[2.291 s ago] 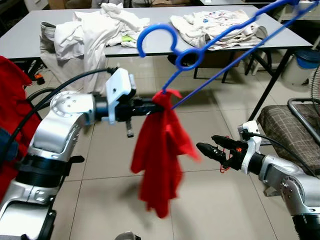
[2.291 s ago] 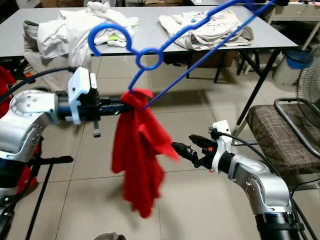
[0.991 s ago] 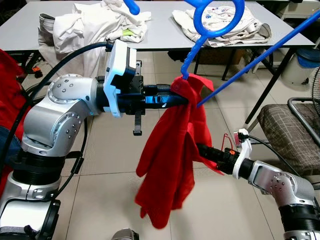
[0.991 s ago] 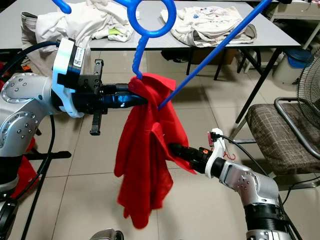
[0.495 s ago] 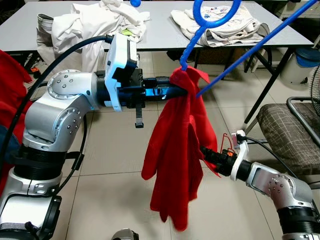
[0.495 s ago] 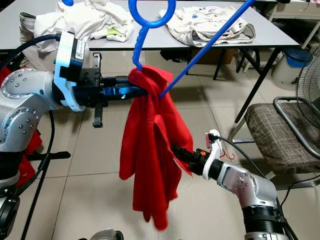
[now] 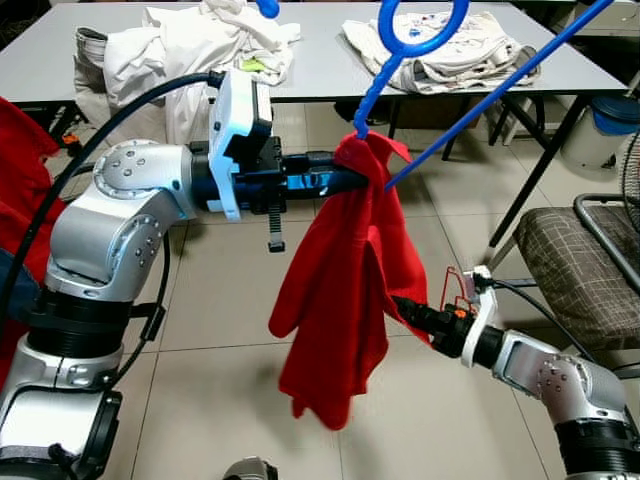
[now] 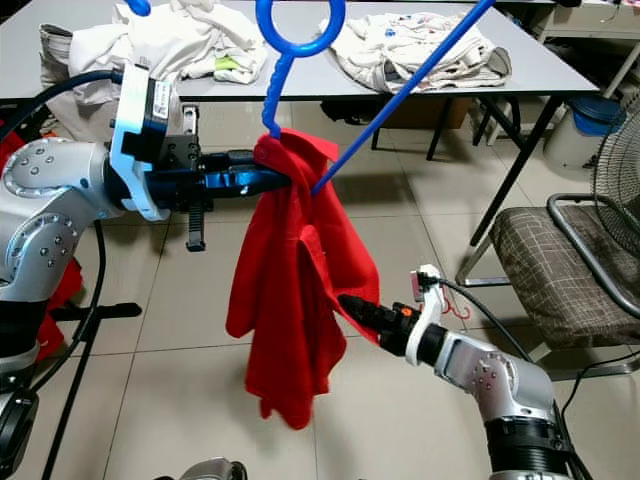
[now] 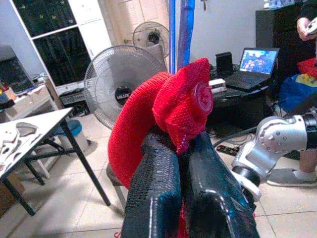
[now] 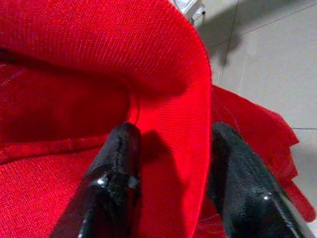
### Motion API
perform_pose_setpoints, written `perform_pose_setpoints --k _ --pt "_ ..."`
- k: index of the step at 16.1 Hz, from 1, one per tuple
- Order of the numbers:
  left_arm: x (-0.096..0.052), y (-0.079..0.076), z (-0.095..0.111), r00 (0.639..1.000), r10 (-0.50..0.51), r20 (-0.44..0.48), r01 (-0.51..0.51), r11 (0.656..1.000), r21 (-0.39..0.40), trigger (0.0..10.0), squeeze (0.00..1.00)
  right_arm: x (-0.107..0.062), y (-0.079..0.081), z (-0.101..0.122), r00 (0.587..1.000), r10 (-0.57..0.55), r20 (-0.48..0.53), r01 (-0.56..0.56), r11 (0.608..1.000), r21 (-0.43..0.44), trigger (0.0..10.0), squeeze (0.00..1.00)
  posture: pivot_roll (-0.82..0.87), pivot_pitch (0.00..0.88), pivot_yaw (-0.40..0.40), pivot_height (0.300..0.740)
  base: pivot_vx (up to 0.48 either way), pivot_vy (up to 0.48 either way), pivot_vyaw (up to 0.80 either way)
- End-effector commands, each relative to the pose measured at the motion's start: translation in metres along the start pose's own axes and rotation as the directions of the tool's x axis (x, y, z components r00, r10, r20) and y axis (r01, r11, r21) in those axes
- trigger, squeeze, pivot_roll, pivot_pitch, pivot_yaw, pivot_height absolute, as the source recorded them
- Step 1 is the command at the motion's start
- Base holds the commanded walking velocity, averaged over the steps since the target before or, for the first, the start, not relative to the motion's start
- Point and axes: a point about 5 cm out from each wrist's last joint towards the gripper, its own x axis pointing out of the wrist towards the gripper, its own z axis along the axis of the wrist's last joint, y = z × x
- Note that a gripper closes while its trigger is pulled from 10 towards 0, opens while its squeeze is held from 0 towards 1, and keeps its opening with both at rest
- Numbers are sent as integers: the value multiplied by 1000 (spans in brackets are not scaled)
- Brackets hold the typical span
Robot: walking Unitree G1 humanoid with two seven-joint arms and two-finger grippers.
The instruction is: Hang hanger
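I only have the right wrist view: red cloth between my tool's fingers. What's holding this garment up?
Observer: The left tool, out in front of the robot's chest, is shut on the red garment where it bunches over the low end of the blue hanger.
Operator: Where on the garment is my tool?
Observer: The right tool meets its right edge about midway down; the hem hangs lower, off the floor.
Operator: Which way does the hanger's hook go?
Observer: Up and back toward the robot, in front of the grey table piled with white clothes.
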Motion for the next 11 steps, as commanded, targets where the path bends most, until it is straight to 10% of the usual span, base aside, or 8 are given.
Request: perform_pose_setpoints --k 1,11 --pt "0 4 12 1000 0 8 0 998 58 0 0 -3 1 3 1000 3 23 -3 1000 -4 0 0 57 65 -8 740 0 0 0" --pt "-5 4 -6 997 7 -77 -2 998 66 0 0 -17 -3 20 991 -34 133 32 999 15 0 0 53 41 -10 740 0 0 0"
